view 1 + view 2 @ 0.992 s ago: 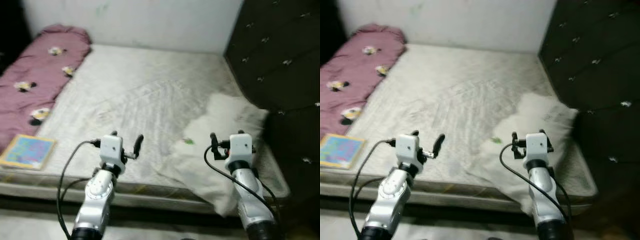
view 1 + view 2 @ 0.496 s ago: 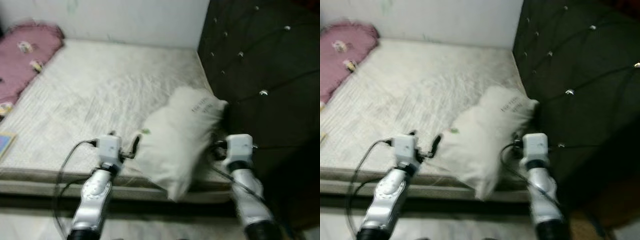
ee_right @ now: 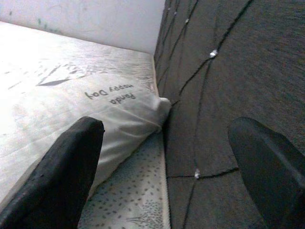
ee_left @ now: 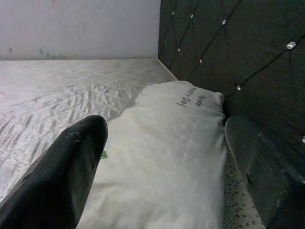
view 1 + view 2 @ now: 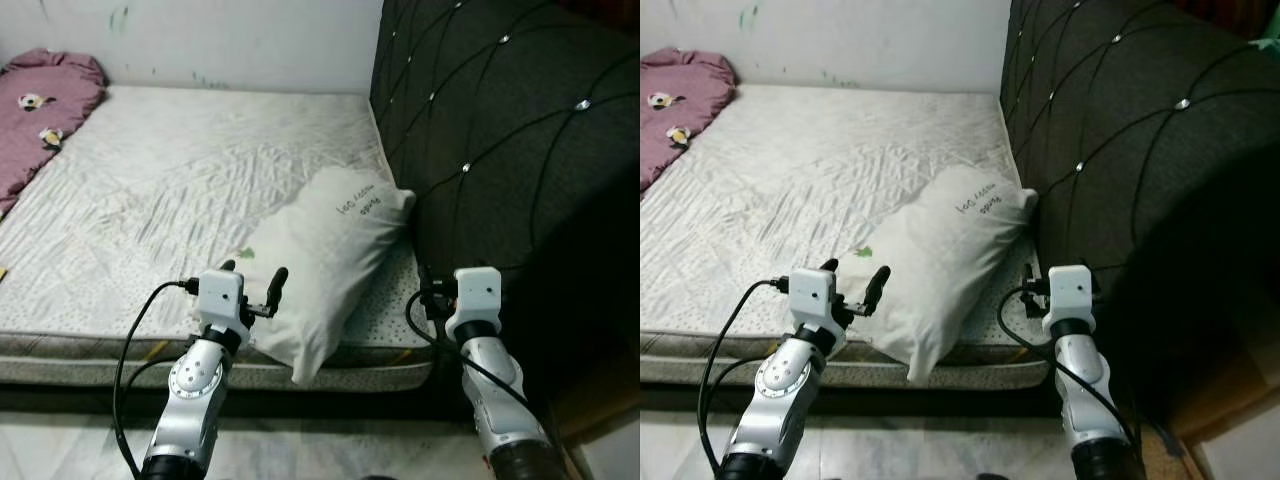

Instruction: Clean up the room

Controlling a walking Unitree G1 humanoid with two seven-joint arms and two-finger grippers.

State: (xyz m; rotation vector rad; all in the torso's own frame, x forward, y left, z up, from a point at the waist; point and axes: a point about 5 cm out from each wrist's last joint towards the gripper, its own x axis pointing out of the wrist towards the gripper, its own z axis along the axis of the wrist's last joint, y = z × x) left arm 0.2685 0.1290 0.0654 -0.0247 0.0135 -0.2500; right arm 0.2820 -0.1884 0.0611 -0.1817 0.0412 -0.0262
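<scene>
Pink blanket [image 5: 40,110] cropped at edge, pillow [image 5: 320,260] lettering legible

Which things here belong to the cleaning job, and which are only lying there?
Job: white pillow hanging over the mattress edge; left gripper and right gripper, both open beside it.
Lying about: maroon blanket; dark tufted headboard.

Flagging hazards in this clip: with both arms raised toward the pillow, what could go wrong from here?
1. The white pillow overhangs the mattress edge; a nudge may tip it to the floor.
2. The right gripper, fingers open, sits close to the tufted headboard and could scrape it.
3. The left gripper might pinch only loose fabric.
</scene>
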